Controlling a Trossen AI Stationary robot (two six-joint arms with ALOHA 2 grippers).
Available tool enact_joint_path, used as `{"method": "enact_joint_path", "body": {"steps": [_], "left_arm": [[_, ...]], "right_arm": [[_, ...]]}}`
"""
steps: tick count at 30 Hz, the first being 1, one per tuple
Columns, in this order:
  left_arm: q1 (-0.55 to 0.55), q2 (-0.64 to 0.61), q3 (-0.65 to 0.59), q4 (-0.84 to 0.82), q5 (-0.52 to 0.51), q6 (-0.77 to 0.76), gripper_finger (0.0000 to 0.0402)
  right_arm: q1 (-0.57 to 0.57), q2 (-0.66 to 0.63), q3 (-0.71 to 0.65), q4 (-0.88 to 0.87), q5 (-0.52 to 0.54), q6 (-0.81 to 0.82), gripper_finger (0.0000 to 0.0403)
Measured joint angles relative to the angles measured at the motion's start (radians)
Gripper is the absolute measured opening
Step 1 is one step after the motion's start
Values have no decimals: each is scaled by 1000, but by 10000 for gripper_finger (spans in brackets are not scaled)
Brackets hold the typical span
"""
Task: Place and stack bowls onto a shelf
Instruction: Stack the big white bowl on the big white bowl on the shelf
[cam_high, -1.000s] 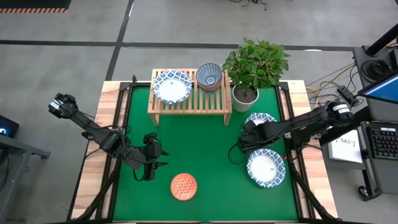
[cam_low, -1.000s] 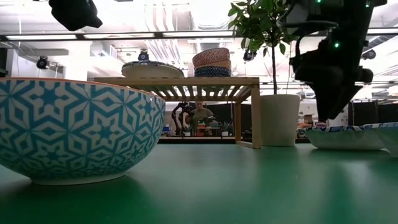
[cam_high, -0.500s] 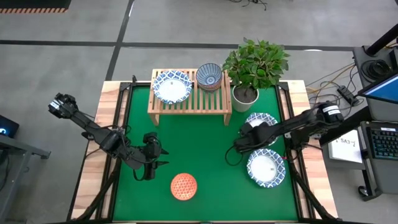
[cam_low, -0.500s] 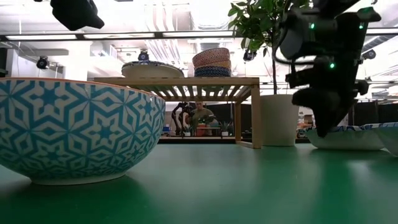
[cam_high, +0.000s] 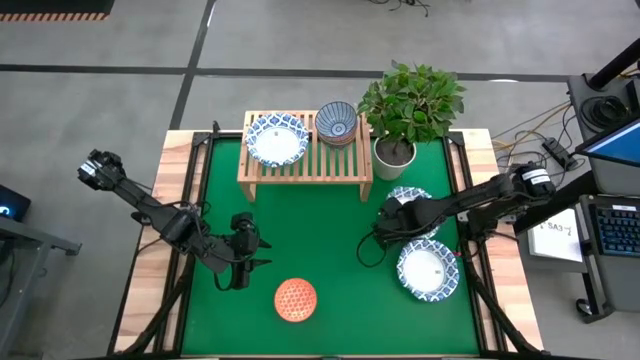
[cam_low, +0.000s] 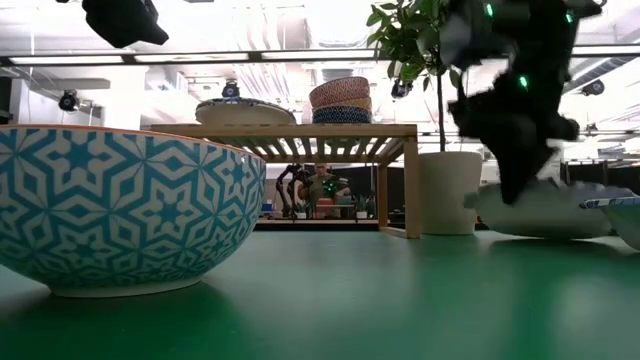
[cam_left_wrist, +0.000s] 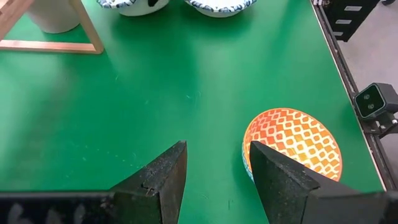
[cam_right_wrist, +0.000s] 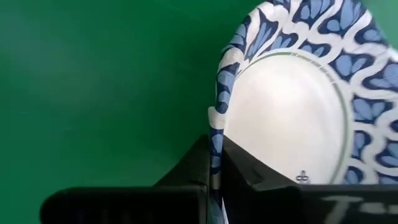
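My right gripper (cam_high: 386, 224) is shut on a wide white bowl with a blue patterned rim (cam_high: 415, 203) at the mat's right, in front of the plant pot. A second such bowl (cam_high: 428, 270) rests on the mat nearer the front. On the wooden shelf (cam_high: 305, 165) sit another wide bowl (cam_high: 277, 138) and a stack of small bowls (cam_high: 336, 122). A red-orange bowl (cam_high: 296, 299) stands near the front edge. My left gripper (cam_high: 247, 264) hangs open just left of it, holding nothing. My right gripper pinches the wide bowl's rim (cam_right_wrist: 217, 121) on the bowl's left side, with one finger (cam_right_wrist: 252, 171) inside the bowl and one outside. The fingers slant down from above and from the table's right. The bowl (cam_low: 545, 210) sits tilted, its underside toward the table's near edge.
A potted plant (cam_high: 408, 105) in a white pot (cam_low: 448, 192) stands right of the shelf, close behind the held bowl. The green mat (cam_high: 320, 240) lies bare between the shelf and the red-orange bowl. In the low view that bowl (cam_low: 125, 215) fills the near left.
My right gripper has moved a little toward the table's left and shut on the wide bowl's rim. The bowl has tipped from lying level to a tilt.
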Motion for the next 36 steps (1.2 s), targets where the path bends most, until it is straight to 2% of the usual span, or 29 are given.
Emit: {"method": "enact_joint_path", "body": {"steps": [10,14,17,28,36], "left_arm": [[0,0,0,73,2,81,158],[0,0,0,110,2,120,158],[0,0,0,153,4,160,158],[-1,20,0,402,69,408,158],[5,117,0,545,86,514,158]], "right_arm": [[33,-33,301,-118,-100,-148,11],[63,-30,425,-107,-143,-255,11],[93,-29,475,-25,-174,-353,11],[168,10,417,459,-427,-730,11],[166,61,408,562,-466,-830,11]]}}
